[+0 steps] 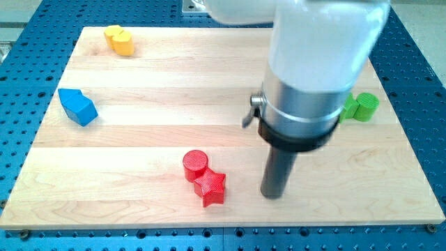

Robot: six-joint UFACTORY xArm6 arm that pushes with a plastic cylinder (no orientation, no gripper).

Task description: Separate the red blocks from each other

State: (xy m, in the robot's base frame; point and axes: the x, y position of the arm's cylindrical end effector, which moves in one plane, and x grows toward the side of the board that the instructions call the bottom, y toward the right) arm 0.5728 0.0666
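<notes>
You are looking at a pale wooden board (160,90) of glued planks, lying on a blue perforated table (28,125) that shows on every side of it. Take the red cylinder (196,164) as your landmark: it stands near the board's bottom edge, a little left of centre. The red star (210,187) sits just below and to the right of it, touching it, so the two red blocks form one cluster. Your arm comes down from the view's top right of the cylinder, a white body narrowing to a silver collar and a black ring, with the dark rod hanging straight and upright beneath. My tip (272,195) rests on the board to the right of the cylinder, about level with the star and near it but clearly apart, with bare wood between them. There is no claw on this arm, so nothing is held. Far left and above the cylinder lie the two blue blocks (77,107); further up, near the top left corner, the two yellow blocks (120,40). Well to the right and higher, partly behind the arm, are the two green blocks (362,107).
</notes>
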